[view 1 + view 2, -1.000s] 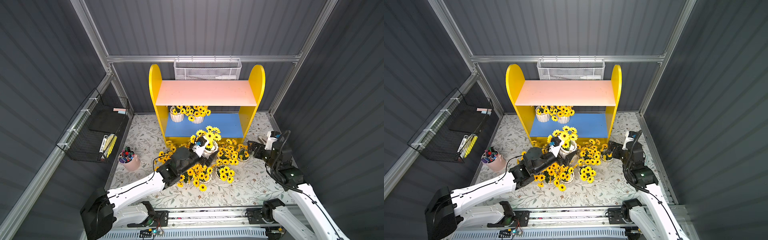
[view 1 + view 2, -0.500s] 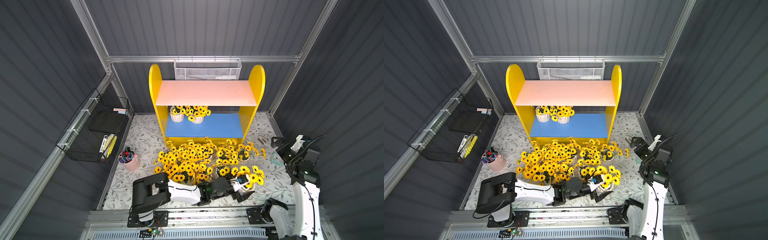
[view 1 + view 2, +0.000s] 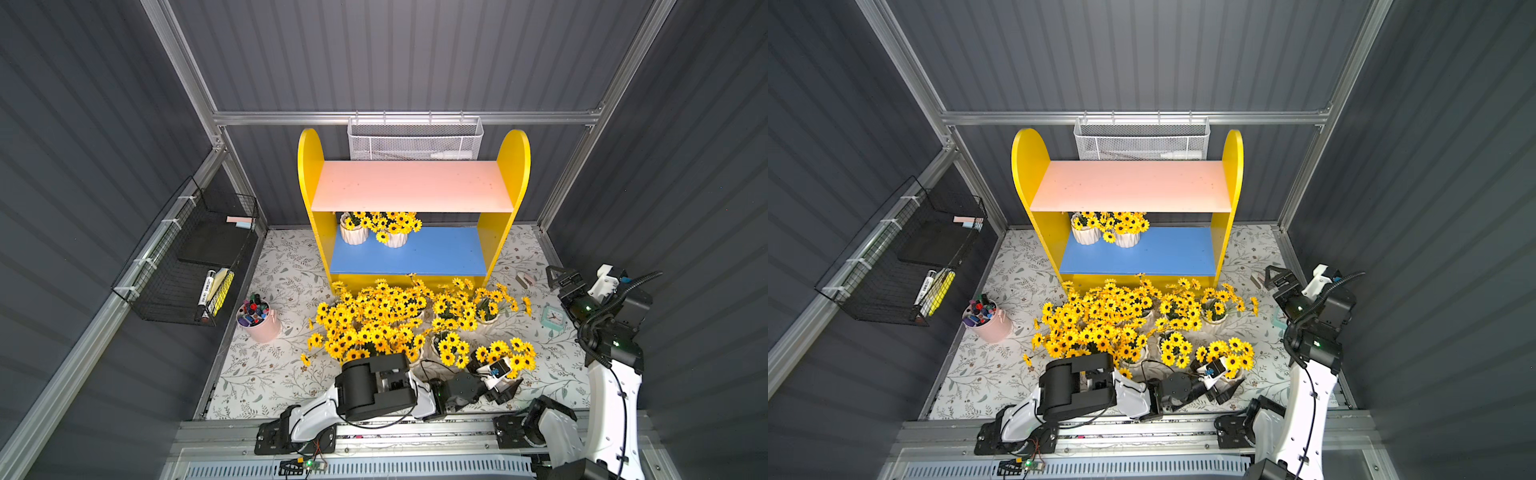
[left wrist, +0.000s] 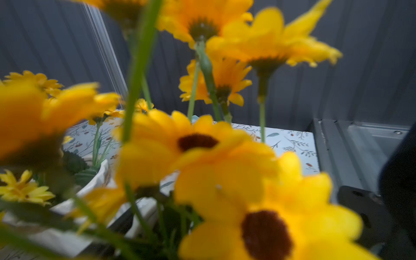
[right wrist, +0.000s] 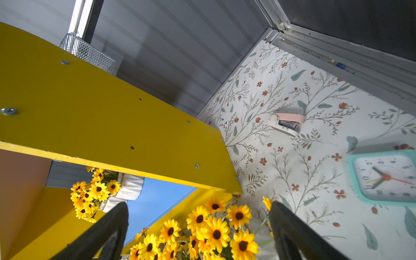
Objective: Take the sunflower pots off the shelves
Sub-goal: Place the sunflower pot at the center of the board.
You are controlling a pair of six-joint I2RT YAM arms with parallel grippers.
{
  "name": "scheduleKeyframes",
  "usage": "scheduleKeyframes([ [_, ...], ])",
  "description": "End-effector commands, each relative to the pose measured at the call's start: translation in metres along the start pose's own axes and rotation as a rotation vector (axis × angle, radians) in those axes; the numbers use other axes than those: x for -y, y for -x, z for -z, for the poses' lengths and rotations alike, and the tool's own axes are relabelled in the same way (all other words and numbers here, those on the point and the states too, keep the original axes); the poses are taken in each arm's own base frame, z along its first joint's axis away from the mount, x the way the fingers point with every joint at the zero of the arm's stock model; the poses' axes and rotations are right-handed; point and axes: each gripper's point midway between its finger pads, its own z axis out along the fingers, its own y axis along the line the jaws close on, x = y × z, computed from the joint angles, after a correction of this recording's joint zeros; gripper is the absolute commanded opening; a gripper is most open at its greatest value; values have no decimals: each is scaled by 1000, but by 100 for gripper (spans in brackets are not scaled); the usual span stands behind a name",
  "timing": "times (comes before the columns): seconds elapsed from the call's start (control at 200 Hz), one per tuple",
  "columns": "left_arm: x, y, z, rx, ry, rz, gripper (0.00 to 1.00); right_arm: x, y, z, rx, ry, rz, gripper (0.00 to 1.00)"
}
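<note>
The shelves [image 3: 309, 199] hold two pots [image 3: 354, 235], side by side at the left end of the blue board [image 3: 440, 253]. Their blooms reach up under the bare pink board [image 3: 411, 185]. The right part of the blue board is open.

The other pots [image 3: 374, 324] crowd the bench [image 3: 270, 374] just in front of the shelves, with blooms overlapping and most rims hidden. A front pot [image 3: 505, 357] stands apart to the right, near the front rail. The left pincer [image 3: 493, 376] [image 3: 1214, 376] is at this pot. Blooms fill the left wrist view, so I cannot tell whether it pinches the pot or sits loose.

The right pincer [image 3: 562, 276] hangs spread and holds nothing. It is over the strip of bench right of the shelves, and its fingers [image 5: 108, 225] frame blooms below.

On that strip lie a stapler [image 5: 287, 123], near the yellow side panel, and a clock [image 5: 382, 177], near the right wall.

A cup [image 3: 259, 328] of markers stands at the bench's left edge. Above it, the wire basket [image 3: 183, 266] on the left wall holds a marker and a yellow item upright. The mesh basket [image 3: 415, 139] hangs on the back rail behind the shelves, with something white inside.

Bare bench lies front left, between the cup and the left arm.
</note>
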Motion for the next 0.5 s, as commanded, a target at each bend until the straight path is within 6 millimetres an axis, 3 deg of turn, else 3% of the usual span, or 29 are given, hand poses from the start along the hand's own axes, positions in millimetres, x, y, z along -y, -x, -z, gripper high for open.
scheduleKeyframes([
  [0.0,-29,32,-5,141,166,37,0,-14,3,0,-19,55,-10,99],
  [0.325,-72,0,-4,95,459,37,0,-25,-2,-2,-70,116,-6,99],
  [0.385,-71,-2,-6,92,449,41,14,-25,-2,-2,-71,121,-11,99],
  [0.46,-78,0,-7,83,505,31,18,-27,-3,-2,-74,132,-12,99],
  [0.49,-81,-1,-8,78,506,41,27,-27,-3,-1,-75,134,-12,99],
])
